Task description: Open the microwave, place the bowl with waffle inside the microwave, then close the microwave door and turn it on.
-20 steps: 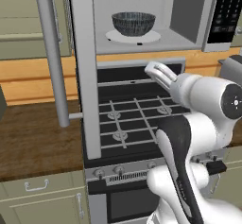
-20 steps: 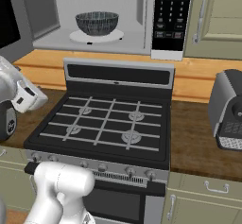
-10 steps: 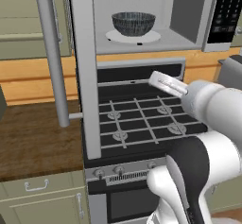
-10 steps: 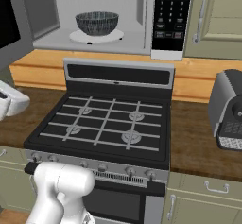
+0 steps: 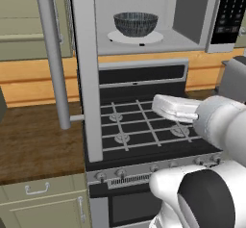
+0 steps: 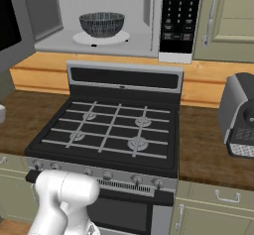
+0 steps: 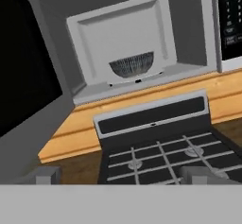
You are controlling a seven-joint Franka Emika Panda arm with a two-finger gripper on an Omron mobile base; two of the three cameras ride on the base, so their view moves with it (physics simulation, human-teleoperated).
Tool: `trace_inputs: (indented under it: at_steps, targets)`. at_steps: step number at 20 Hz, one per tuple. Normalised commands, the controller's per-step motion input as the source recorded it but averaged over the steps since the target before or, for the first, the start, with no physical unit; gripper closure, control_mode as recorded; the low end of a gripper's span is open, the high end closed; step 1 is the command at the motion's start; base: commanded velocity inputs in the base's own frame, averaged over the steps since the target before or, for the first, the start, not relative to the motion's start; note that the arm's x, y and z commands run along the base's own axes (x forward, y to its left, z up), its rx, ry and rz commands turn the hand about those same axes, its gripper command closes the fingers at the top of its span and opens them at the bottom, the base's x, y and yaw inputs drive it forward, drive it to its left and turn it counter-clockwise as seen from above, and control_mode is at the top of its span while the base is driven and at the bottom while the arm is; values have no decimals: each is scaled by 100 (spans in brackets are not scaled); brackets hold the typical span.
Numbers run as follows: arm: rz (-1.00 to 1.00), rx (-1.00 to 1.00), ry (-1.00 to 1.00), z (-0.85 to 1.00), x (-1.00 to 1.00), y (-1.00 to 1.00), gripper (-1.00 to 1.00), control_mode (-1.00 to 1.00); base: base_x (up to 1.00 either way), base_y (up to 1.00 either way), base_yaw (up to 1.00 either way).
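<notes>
Above the stove (image 6: 114,130), the jaws stand wide apart and empty, the two dark fingertips (image 7: 42,175) at either side of the hand view with nothing but burner grates between them. The white hand (image 5: 166,107) has drawn back and down from the mouth of the microwave (image 5: 144,15) over the last second and now hangs well above hob height. It has slid almost out of the left edge of the right base view. The bowl (image 5: 136,24) has been let go and sits on the white turntable (image 5: 137,37) inside the pale cavity, upright and central. Its rim hides the waffle, so whether that rides inside cannot be told. By the look of it the placing is done, and shutting the microwave door (image 5: 86,78) comes next, then the button panel (image 6: 180,18). The door hangs fully swung out to the robot's left, edge-on in the left base view. Its long bar handle (image 5: 52,54) stands out over the wooden surface (image 5: 33,140). The air above the hob is free for a swing. To push the door home, however, the hand will probably have to pass round its leading edge and the handle without clipping either. On the right a dark grey appliance (image 6: 240,115) sits on the surface, well apart from the arm.
</notes>
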Motion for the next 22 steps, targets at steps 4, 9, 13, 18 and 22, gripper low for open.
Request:
trace_inputs:
  at_steps: [4, 9, 13, 18, 22]
  targets:
    - [6, -17, -14, -11, -60, 16, -100, -100, 0, 0, 0]
    - [0, -15, -10, 0, -42, 43, -100, -100, 0, 0, 0]
    - [1, -15, -4, -19, -4, 35, -100, -100, 0, 0, 0]
    - [3, -16, -9, -39, -1, 33, -100, -100, 0, 0, 0]
    - [4, -11, -13, -34, 1, 45, -100, -100, 0, 0, 0]
